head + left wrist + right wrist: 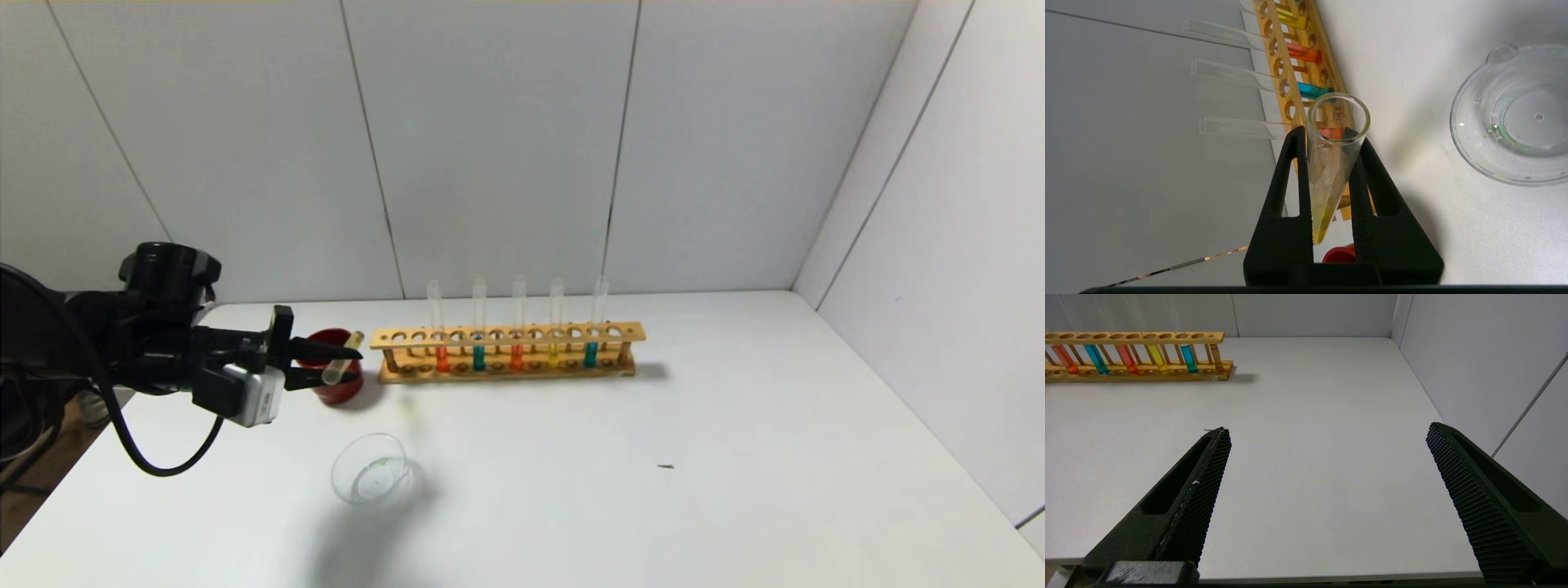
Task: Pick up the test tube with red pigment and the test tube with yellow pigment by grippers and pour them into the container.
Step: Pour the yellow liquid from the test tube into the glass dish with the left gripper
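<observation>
Left gripper (353,365) clamps a tilted test tube with yellow pigment (341,358), seemingly above the red cup (333,390); right gripper (1327,435) hangs spread wide.

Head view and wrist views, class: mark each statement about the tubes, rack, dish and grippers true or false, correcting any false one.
1. The left gripper grips a test tube with yellowish residue. True.
2. The wooden rack holds five upright tubes. True.
3. The glass dish is full of red liquid. False: it looks almost empty, with only a faint green mark.
4. The right gripper holds a tube. False: its fingers are spread wide and empty.
5. The red cup stands right of the rack. False: it stands left of it.
</observation>
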You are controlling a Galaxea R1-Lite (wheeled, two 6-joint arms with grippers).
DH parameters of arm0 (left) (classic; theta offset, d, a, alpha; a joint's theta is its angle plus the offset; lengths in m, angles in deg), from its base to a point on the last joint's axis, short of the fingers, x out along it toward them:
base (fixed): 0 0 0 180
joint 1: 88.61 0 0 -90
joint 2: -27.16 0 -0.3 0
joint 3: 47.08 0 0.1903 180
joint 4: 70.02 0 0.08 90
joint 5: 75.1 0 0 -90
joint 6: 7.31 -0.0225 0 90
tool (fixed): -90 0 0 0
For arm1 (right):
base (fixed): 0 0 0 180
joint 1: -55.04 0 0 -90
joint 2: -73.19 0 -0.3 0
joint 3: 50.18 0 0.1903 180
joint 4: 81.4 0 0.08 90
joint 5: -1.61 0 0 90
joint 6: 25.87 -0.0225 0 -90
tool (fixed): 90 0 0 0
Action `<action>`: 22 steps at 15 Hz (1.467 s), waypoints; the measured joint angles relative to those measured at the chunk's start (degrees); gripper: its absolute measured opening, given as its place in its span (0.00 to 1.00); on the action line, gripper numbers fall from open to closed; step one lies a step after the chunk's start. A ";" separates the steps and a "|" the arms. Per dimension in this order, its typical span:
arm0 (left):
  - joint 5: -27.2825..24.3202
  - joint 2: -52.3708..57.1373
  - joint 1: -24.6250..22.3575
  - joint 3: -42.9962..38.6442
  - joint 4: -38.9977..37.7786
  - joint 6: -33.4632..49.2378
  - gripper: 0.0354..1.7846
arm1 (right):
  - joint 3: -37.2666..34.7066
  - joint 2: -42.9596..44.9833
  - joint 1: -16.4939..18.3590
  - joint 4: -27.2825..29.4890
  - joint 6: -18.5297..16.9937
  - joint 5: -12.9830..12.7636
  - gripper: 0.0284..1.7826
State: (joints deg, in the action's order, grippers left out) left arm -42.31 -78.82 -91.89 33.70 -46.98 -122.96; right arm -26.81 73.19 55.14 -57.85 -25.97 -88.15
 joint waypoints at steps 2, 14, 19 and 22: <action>1.71 -0.05 0.04 -0.05 0.00 -1.85 0.16 | 0.00 0.00 0.00 0.00 0.00 -0.02 0.98; 5.51 -1.01 0.22 -0.68 0.00 -9.26 0.16 | 0.00 0.00 0.00 0.00 0.00 0.00 0.98; 5.81 -0.82 0.30 -1.29 0.02 -12.43 0.16 | 0.00 0.00 0.00 0.00 0.00 0.00 0.98; 6.72 -0.41 0.69 -2.08 -0.07 -14.36 0.16 | 0.00 0.00 0.00 0.00 0.00 0.00 0.98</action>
State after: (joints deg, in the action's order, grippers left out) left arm -35.59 -79.24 -91.19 31.61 -47.06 -137.32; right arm -26.81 73.19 55.14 -57.85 -25.97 -88.15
